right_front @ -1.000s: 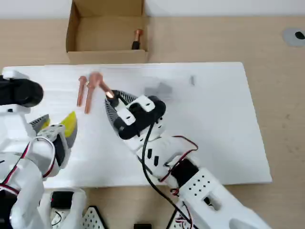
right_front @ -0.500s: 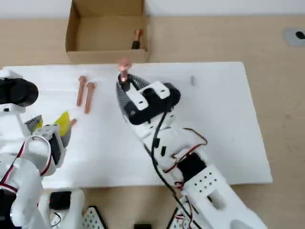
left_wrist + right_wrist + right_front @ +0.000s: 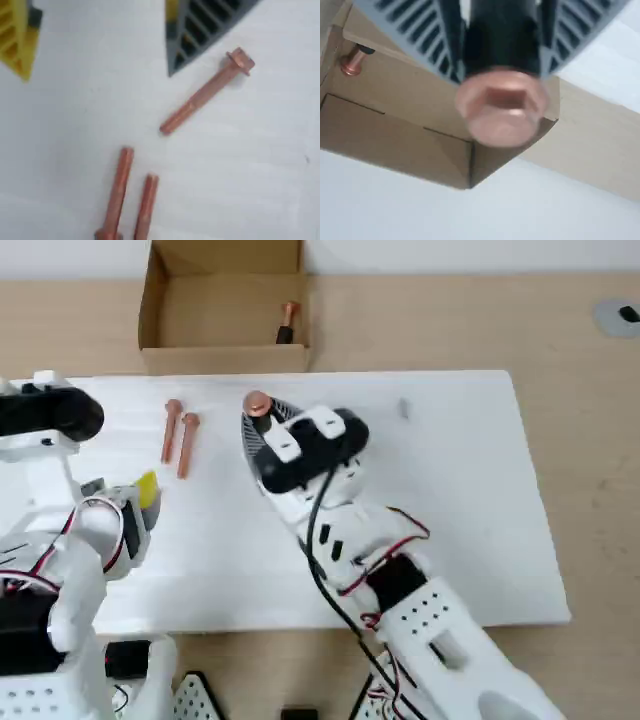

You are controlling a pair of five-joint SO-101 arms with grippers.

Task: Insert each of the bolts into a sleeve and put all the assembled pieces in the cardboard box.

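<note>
R gripper (image 3: 258, 418) clenched on sleeved bolt (image 3: 257, 403), upper-centre of high frame, just below cardboard box (image 3: 150, 315). Piece prob. light, rigid, smooth, so slippery; best held round black sleeve (image 3: 502, 35). L gripper (image 3: 95, 70) spread, empty, near loose bolts (image 3: 172, 430) at left.

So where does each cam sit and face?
High view: fixed overhead, facing down at the white mat; left arm, right arm.
Left wrist view: above three loose bolts, facing down; left gripper open.
Right wrist view: facing the cardboard box; right gripper shut on a sleeved bolt.
Shared: high and right wrist both show the boxed piece.
</note>
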